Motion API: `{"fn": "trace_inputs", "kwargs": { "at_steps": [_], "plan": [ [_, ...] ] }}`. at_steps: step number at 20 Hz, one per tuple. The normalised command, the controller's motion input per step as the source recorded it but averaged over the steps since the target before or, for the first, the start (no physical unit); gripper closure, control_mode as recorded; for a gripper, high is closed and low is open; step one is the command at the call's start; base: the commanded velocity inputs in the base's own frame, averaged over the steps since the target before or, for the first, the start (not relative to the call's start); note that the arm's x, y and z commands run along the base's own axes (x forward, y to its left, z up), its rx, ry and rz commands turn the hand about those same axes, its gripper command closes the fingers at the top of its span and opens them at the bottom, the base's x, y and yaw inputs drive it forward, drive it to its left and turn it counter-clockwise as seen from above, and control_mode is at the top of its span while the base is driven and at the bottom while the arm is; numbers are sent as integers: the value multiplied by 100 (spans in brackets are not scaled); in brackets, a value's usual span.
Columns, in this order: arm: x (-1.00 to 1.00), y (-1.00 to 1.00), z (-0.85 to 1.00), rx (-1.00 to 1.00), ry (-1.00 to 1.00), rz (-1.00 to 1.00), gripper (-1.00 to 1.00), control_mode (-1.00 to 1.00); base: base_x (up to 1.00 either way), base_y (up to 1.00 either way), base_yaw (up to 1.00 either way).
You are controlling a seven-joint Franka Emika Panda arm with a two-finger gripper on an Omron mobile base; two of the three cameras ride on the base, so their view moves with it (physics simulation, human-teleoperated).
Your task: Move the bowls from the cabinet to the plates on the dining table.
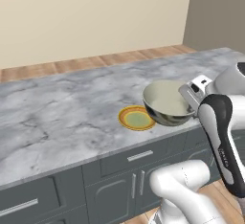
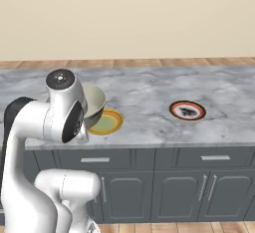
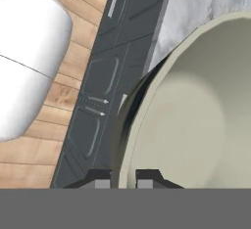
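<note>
My claw is clenched on the rim of the cream bowl, one fingertip outside the wall, the other inside. The bowl hangs tilted above the dining table, close to its front edge, partly over the yellow plate, which lies flat just back from that edge. Further to my right, well apart, sits the red-rimmed plate, also near the front edge. Bare marble stretches wide behind both plates to the far edge.
</note>
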Motion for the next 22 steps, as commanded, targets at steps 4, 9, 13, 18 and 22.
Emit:
{"fn": "trace_inputs", "kwargs": {
  "at_steps": [4, 9, 13, 18, 22],
  "plan": [
    [42, 8, -29, 0, 0, 0, 100, -100, 0, 0, 0],
    [42, 6, -30, 0, -1, 0, 100, -100, 0, 0, 0],
    [40, 3, -29, 0, -1, 0, 100, -100, 0, 0, 0],
    [38, 1, -26, 0, -1, 0, 100, -100, 0, 0, 0],
    [35, 0, -23, 0, 0, 0, 100, -100, 0, 0, 0]
  ]
}}
